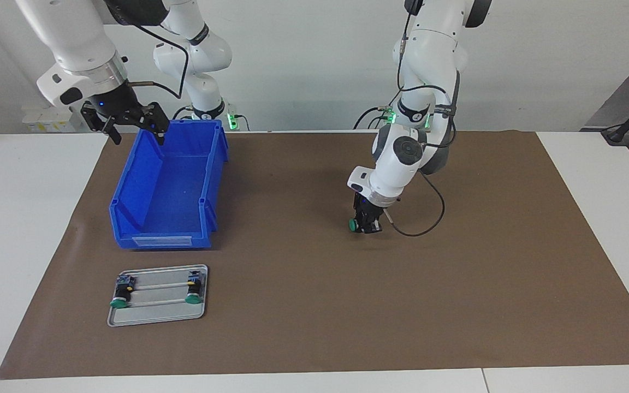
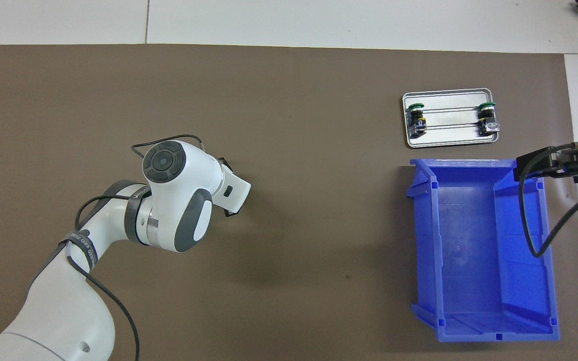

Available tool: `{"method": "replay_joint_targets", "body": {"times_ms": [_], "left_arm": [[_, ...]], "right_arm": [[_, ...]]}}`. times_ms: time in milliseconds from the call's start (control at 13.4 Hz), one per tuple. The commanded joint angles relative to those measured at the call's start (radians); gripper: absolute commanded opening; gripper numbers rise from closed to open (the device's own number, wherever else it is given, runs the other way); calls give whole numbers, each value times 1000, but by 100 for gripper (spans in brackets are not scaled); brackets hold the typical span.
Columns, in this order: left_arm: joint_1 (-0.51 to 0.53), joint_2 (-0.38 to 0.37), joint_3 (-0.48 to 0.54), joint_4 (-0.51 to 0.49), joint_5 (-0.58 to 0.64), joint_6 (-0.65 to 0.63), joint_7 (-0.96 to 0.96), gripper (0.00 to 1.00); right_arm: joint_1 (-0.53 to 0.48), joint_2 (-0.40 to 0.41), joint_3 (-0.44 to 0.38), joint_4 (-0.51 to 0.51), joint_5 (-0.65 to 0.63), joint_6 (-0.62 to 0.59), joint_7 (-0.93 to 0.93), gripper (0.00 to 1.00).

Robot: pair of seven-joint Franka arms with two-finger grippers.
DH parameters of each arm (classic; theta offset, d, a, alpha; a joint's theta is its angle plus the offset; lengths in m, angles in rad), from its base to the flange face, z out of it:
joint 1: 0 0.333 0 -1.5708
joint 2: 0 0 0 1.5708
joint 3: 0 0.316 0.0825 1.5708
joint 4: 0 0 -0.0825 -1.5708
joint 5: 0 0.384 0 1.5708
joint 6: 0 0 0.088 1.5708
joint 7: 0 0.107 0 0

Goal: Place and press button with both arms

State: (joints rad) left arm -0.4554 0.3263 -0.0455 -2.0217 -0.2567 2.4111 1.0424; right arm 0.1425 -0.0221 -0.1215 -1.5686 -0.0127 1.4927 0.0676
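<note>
A white table [image 1: 30,229] is covered across its middle by a large brown mat [image 1: 314,305]. On the mat, toward the right arm's end, sits an open blue bin [image 1: 168,188]. Just beside the bin, farther from the robots, lies a small metal tray [image 1: 156,314]. A green-capped button [image 1: 354,224] is down at the mat's middle.

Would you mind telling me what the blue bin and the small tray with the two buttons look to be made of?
The blue bin looks like moulded plastic: uniform saturated colour, ribbed walls, soft sheen. The tray looks like thin metal, probably aluminium or steel: silvery-grey, dull brushed shine, rolled rim. The two buttons on it seem plastic, with matte green caps.
</note>
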Motion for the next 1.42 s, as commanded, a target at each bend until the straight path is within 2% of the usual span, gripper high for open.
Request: {"method": "replay_joint_targets", "body": {"times_ms": [0, 373, 820, 969, 1192, 1341], "left_arm": [[-17, -4, 13, -12, 10, 16, 2, 0], [-12, 2, 9, 12, -6, 43, -5, 0], [7, -6, 6, 47, -131, 57, 21, 0], [14, -7, 4, 49, -221, 57, 79, 0], [46, -15, 4, 37, -465, 56, 287, 1], [60, -19, 4, 31, -559, 49, 372, 1]], "right_arm": [[0, -6, -7, -10, 23, 9, -23, 100], [0, -6, -7, -10, 23, 9, -23, 100], [0, -6, -7, -10, 23, 9, -23, 100], [0, -6, -7, -10, 23, 9, -23, 100], [0, -6, -7, -10, 23, 9, -23, 100], [0, -6, -9, -10, 23, 9, -23, 100]]}}
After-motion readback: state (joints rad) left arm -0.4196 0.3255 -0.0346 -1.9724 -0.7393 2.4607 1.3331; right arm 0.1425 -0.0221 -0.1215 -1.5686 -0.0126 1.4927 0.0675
